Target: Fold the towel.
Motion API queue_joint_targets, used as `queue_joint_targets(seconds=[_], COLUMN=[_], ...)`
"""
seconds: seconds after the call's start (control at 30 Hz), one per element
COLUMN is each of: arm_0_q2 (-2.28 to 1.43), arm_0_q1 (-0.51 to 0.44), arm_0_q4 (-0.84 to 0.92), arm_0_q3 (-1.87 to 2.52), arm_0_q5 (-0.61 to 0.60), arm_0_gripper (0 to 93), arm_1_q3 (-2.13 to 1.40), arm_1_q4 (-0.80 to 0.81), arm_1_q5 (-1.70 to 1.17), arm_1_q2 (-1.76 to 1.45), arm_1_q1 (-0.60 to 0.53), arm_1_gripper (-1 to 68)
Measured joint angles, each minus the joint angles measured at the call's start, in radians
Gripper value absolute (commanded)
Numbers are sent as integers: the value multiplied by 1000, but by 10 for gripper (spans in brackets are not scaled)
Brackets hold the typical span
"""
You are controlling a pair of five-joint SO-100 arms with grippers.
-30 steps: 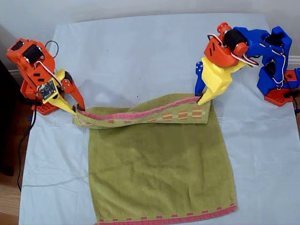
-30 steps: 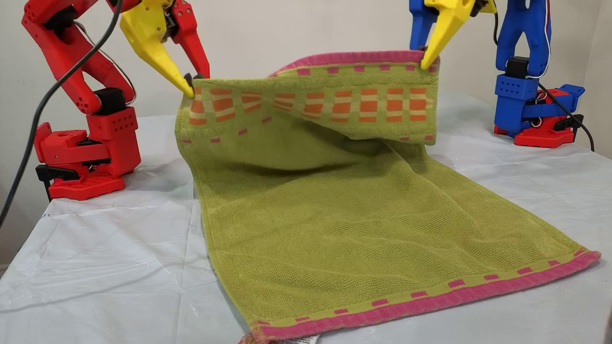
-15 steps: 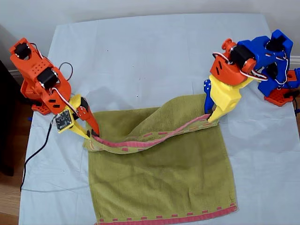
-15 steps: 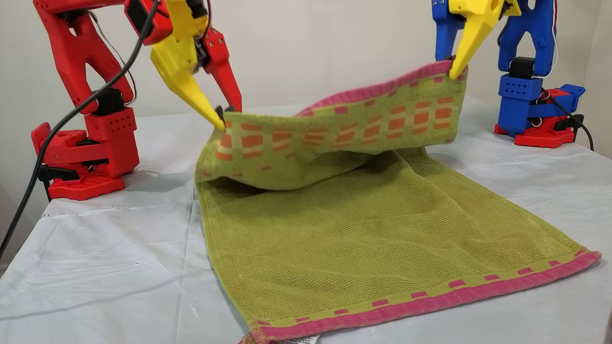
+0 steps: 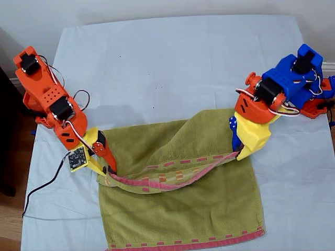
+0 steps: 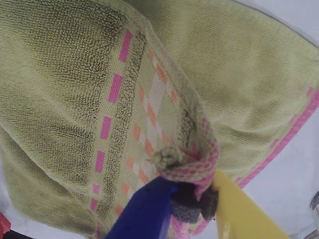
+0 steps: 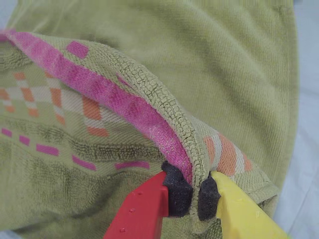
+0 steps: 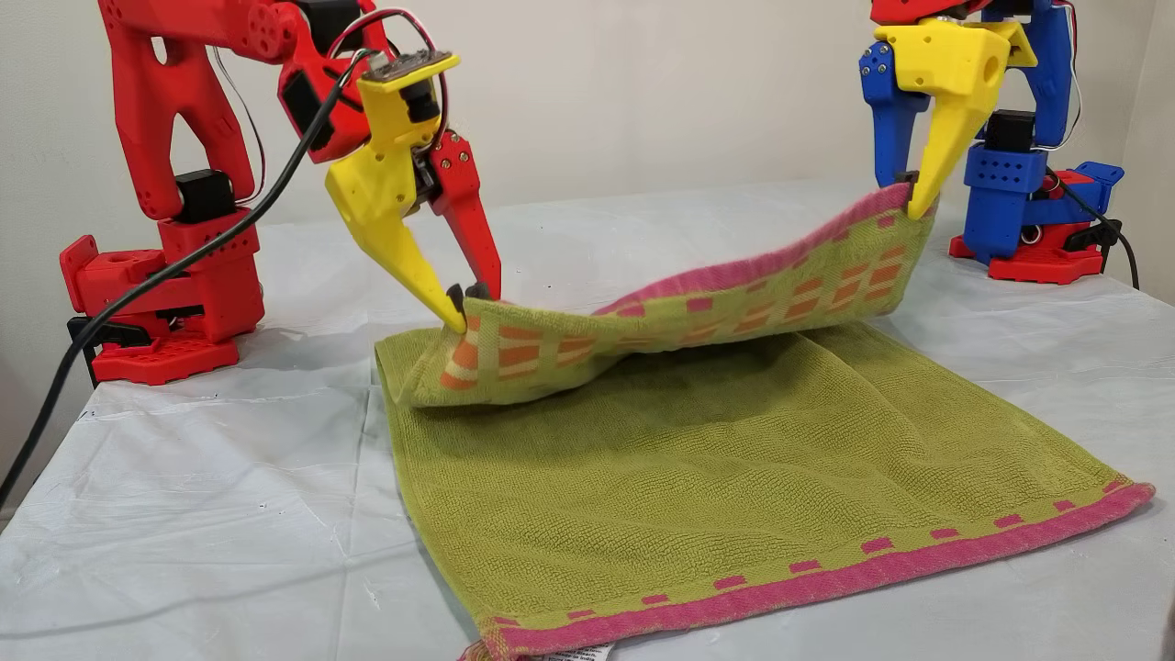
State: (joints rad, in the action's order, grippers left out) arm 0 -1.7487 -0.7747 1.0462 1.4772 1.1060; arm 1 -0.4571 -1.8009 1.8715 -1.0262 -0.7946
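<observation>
The olive-green towel (image 5: 178,214) lies on the table with its far end lifted and carried over the flat part. Its pink hem and orange checked band (image 8: 734,312) sag between the two grippers. My first gripper (image 5: 239,155), blue and yellow, is shut on the hem corner at the exterior view's right (image 8: 911,197), pinching it between dark pads (image 6: 194,204). My second gripper (image 5: 109,171), red and yellow, is shut on the other hem corner (image 8: 468,308) lower down, near the towel surface (image 7: 189,191). The near pink hem (image 8: 826,574) lies flat.
A pale white-blue sheet (image 5: 157,63) covers the table. The red arm base (image 8: 156,303) stands at the other view's left, the blue base (image 8: 1028,229) at its right. A black cable (image 8: 110,303) hangs off the table's edge by the red base.
Both grippers have moved toward the near hem and lower, carrying the lifted far end over the flat towel. The second gripper dropped further, and the band sags more.
</observation>
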Motion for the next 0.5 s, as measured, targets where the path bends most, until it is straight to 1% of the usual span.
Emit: queue_joint_targets(seconds=[0.2,0.5], arm_0_q2=[64,176], arm_0_q1=[-55,-87], arm_0_q4=[-31,-43], arm_0_q3=[-92,-193], arm_0_q5=[11,34], arm_0_gripper=[1,1], arm_1_q3=[101,221], arm_1_q4=[0,0], arm_1_q5=[43,94], arm_1_q2=[69,176], arm_1_q1=[-38,-81], arm_1_gripper=[1,1])
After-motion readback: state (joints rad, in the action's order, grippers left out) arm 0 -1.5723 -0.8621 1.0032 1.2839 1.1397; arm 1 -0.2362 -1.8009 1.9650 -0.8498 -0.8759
